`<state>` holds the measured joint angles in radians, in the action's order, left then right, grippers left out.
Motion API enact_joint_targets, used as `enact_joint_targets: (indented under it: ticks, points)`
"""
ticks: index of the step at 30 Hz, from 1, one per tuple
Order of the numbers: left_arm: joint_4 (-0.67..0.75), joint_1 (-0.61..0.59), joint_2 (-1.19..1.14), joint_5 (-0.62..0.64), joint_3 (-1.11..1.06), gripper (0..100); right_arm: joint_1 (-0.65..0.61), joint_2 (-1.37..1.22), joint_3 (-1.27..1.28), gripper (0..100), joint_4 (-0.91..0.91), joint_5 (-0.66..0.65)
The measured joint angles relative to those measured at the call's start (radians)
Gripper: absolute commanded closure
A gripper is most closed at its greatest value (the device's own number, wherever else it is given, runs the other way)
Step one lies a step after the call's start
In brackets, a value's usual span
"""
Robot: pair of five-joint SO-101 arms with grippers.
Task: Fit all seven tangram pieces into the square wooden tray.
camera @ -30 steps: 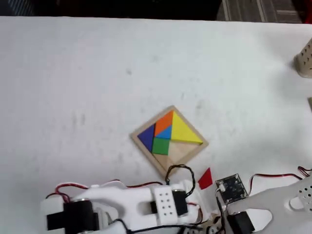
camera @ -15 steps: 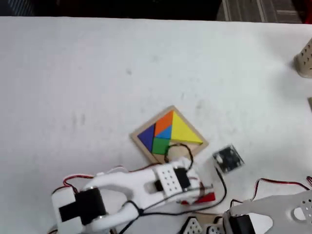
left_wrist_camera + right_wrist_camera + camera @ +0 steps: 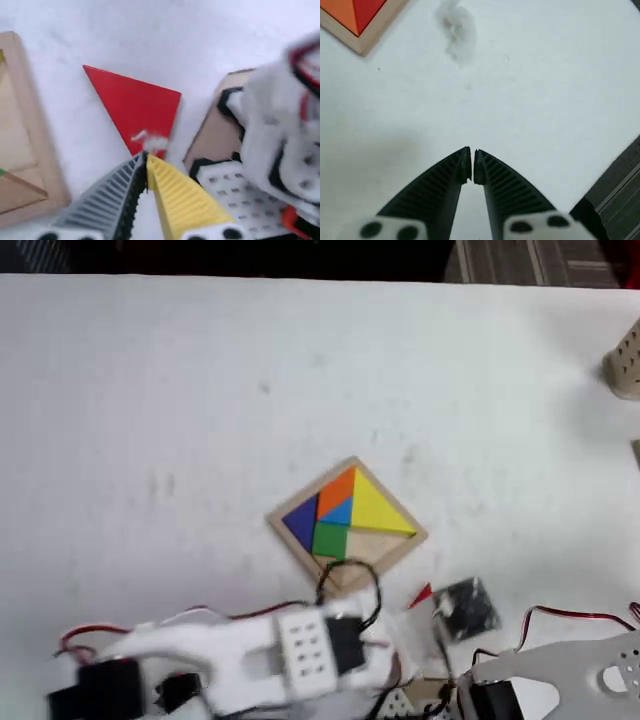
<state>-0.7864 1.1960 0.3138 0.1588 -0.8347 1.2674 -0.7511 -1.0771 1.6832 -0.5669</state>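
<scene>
A white tabletop (image 3: 180,390) is spreading across the room in front of me, with dark floor showing along the top edge. At the lower left, the left arm (image 3: 240,660) is lying low over the surface, with wires looping off it.

In the middle, the square wooden tray (image 3: 375,548) is sitting turned like a diamond. It is holding a blue piece (image 3: 300,520), an orange piece (image 3: 337,490), a light blue piece (image 3: 338,512), a green piece (image 3: 330,538) and a yellow piece (image 3: 378,508). Bare wood is showing in its lower right part.

Just outside that edge, the red triangle (image 3: 421,594) is lying flat on the tabletop. The left end effector (image 3: 146,157) is clenched, its grey and yellow fingers pressing together right at one corner of the triangle.

At the lower right, the right arm (image 3: 560,670) is resting. The right end effector (image 3: 472,167) is hanging clenched over bare tabletop, grasping nothing.
</scene>
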Motion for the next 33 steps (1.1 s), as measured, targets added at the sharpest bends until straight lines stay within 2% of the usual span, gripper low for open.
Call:
enact_joint_targets:
  ticks: [5,9,15,22,30,33]
  points:
    - [0.000,0.043,0.078,0.000,-0.080,98,-0.009,0.000,0.021,98.1,0.000,0.000]
    - [0.000,0.057,-0.044,0.000,-0.060,98,-0.012,0.000,0.021,98.1,0.000,0.000]
    - [0.000,0.069,-0.269,0.011,0.087,98,-0.015,0.000,0.021,98.1,0.000,0.000]
    - [0.023,0.071,-0.299,0.083,0.117,98,-0.017,0.000,0.021,98.1,0.002,0.000]
    - [0.184,-0.043,-0.374,0.089,0.117,98,-0.017,0.000,0.021,98.1,0.002,0.000]
    - [0.192,-0.052,-0.397,0.092,0.126,98,-0.017,0.000,0.021,98.1,0.002,0.000]
